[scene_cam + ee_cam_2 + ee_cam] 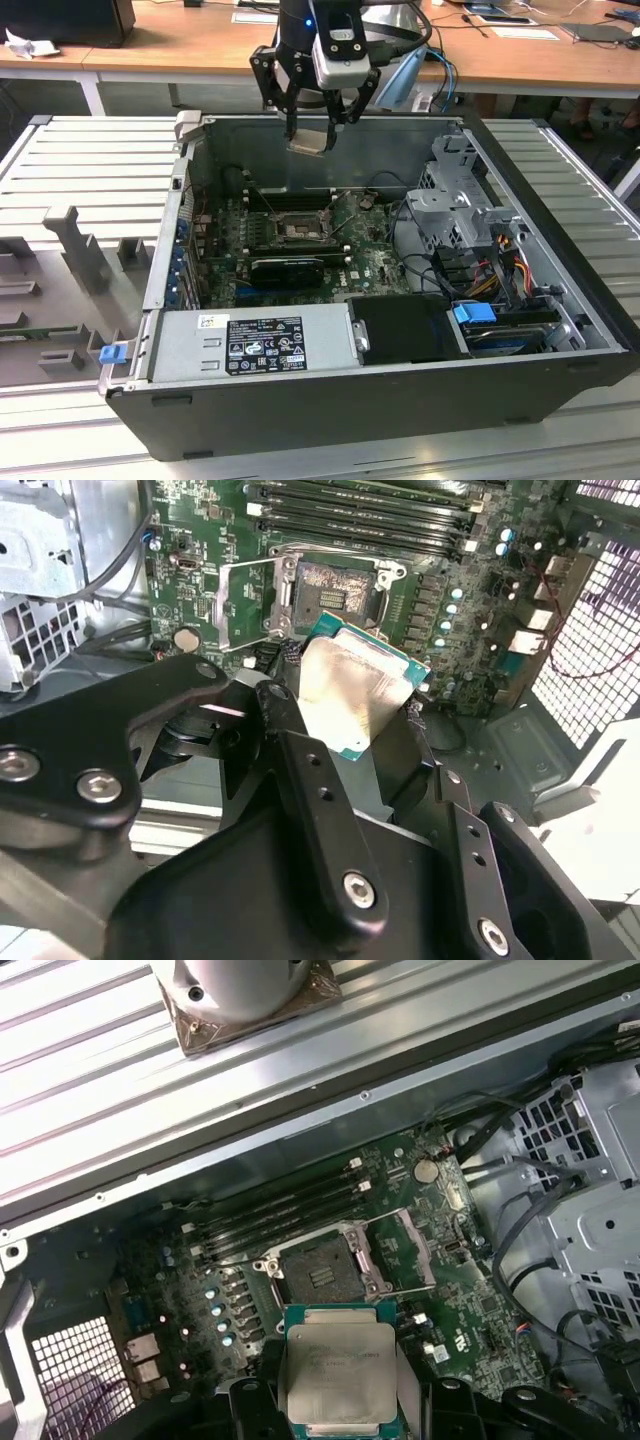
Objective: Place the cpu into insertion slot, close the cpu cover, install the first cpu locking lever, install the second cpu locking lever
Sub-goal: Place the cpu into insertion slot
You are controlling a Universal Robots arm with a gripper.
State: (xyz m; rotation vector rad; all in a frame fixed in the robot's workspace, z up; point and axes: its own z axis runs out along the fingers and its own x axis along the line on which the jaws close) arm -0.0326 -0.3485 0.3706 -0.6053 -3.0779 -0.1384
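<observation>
CPU (337, 1375) hangs clamped in the gripper (312, 128) high above the open insertion slot (320, 1270), so placing it, the step in hand, needs squared alignment.

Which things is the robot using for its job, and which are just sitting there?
For the job: hand, holding the cpu; insertion slot, empty; cpu cover, lifted.
Just sitting there: memory slots; graphics card; power supply; drive cage.
</observation>
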